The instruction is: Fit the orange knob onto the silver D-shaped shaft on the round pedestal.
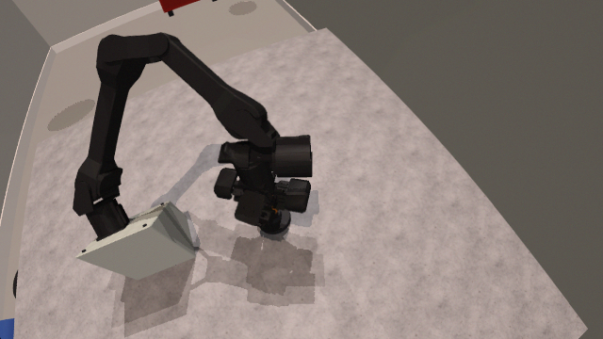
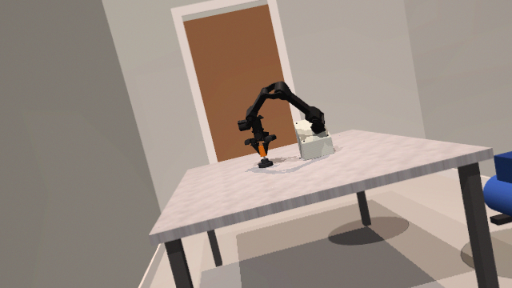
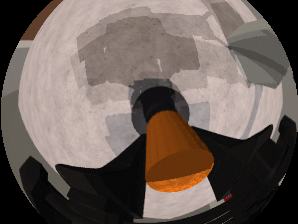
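Observation:
The orange knob [image 2: 262, 150] [image 3: 176, 142] is held upright or nearly so between the fingers of my gripper [image 2: 262, 153] [image 3: 168, 133], which is shut on it. Only a sliver of the knob shows in the top view. The dark round pedestal [image 2: 265, 163] [image 3: 138, 114] [image 1: 284, 222] stands on the table directly below the knob. In the exterior view a small pale bit of the silver shaft [image 2: 264, 158] shows between the knob's lower end and the pedestal. The knob's hole and the flat sides are hidden, so their alignment cannot be told.
The arm's pale box-shaped base [image 1: 141, 251] [image 2: 318, 148] [image 3: 260, 57] stands on the table [image 1: 400, 212] [image 2: 224, 192] to one side of the pedestal. The arm arches over from it. A blue object [image 2: 500, 196] is beyond the table's edge.

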`<move>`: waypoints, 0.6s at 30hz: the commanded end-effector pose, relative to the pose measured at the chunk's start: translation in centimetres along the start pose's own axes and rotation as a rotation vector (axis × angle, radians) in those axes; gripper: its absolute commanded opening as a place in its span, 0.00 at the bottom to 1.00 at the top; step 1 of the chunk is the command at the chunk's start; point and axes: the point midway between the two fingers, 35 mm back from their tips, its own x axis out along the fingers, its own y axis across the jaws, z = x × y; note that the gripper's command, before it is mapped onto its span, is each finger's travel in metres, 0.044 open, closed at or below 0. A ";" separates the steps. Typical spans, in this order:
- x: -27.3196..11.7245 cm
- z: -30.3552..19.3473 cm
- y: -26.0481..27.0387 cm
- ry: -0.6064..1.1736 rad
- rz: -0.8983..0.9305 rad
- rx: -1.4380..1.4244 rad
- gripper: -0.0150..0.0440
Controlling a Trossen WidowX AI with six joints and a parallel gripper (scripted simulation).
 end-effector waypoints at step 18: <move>0.2 0.1 0.0 0.000 0.005 0.003 0.25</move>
